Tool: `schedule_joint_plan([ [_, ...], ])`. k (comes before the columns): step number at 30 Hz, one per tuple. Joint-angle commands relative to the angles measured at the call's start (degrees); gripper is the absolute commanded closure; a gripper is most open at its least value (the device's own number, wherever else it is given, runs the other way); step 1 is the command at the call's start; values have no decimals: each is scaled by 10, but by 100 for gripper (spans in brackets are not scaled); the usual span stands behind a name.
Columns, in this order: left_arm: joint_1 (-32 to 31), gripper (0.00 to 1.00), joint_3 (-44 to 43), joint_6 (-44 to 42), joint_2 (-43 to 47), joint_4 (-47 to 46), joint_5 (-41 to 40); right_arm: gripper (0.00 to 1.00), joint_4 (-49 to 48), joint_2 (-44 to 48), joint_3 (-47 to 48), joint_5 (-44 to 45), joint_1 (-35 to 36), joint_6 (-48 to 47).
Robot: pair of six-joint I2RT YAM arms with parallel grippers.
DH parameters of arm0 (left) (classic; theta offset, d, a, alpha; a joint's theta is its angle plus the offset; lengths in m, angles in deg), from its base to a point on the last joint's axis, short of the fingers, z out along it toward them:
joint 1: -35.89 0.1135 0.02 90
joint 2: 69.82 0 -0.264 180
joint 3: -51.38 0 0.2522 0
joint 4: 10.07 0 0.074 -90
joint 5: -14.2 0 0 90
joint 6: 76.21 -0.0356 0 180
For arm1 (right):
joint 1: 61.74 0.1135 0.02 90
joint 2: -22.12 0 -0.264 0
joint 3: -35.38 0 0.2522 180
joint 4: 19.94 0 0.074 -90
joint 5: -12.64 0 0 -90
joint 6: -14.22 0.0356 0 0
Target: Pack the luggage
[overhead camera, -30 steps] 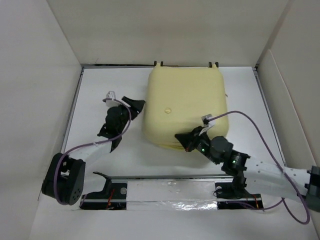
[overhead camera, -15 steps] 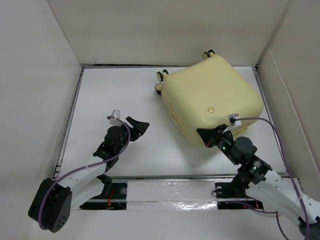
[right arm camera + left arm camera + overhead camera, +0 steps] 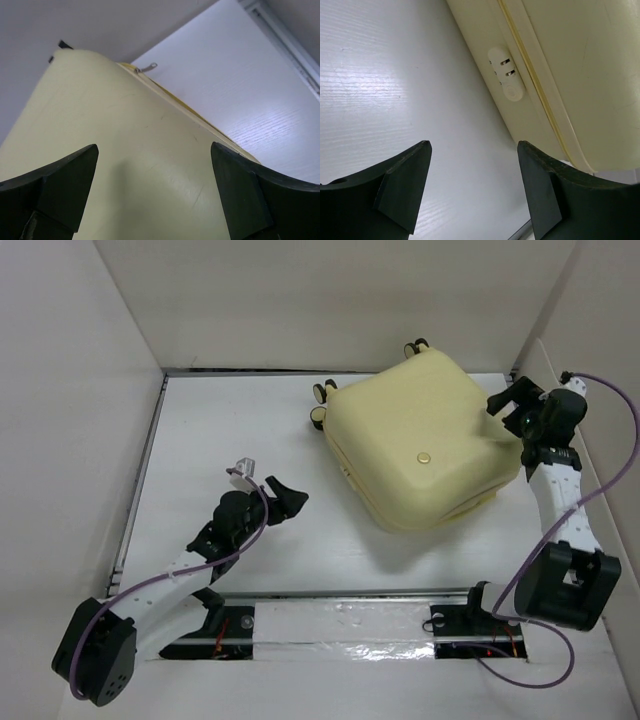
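Note:
The luggage, a pale yellow hard-shell case, lies shut on the white table, turned at an angle with its small wheels toward the back. My right gripper hangs open at its far right corner; in the right wrist view the gripper spreads over the yellow shell, a zip pull showing at the seam. My left gripper stands open left of the case, apart from it. Seen from that wrist, the gripper holds nothing, with the case's side and a small cream fitting ahead.
White walls enclose the table at the back and on both sides. The right wall panel stands close behind my right arm. A metal rail with foil tape runs along the near edge between the arm bases.
The luggage got turned and shifted right. My right gripper let go of its near edge, swung to its far right corner and opened wide. The left gripper drew slightly nearer and opened more.

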Motion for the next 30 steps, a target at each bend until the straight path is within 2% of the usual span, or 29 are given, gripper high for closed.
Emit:
schedule_joint_plan([
  [1, -3, 33, -19, -30, 14, -10, 43, 0, 54, -49, 42, -133, -9, -37],
  [3, -3, 31, -17, -37, 13, -14, 65, 0, 21, -67, 28, -204, -9, -32],
  [5, -8, 31, -17, -49, 13, -14, 80, 0, 40, -109, 36, -242, 1, -53],
  [7, -24, 31, -17, -59, 13, -8, 91, 0, 20, -131, 16, -340, 25, -59],
  [10, -45, 31, -11, -66, 13, -3, 78, 0, -78, -140, -29, -402, 62, -15],
  [11, -51, 31, -3, -63, 10, -7, 76, 0, -106, -139, -53, -401, 97, -3],
  [14, -59, 31, 14, -47, -8, -41, 93, 0, -142, -155, -46, -400, 157, 25],
  [21, -59, 31, 19, -33, -23, -66, 78, 0, -176, -182, 10, -336, 223, 79],
  [25, -59, 31, 11, -28, -16, -70, 73, 0, -182, -105, -20, -266, 223, 70],
  [28, -59, 31, 14, -29, 5, -55, 54, 0, -206, -39, -62, -224, 190, 58],
  [30, -59, 31, 16, -35, 24, -43, 31, 1, -243, 31, -125, -217, 171, 53],
])
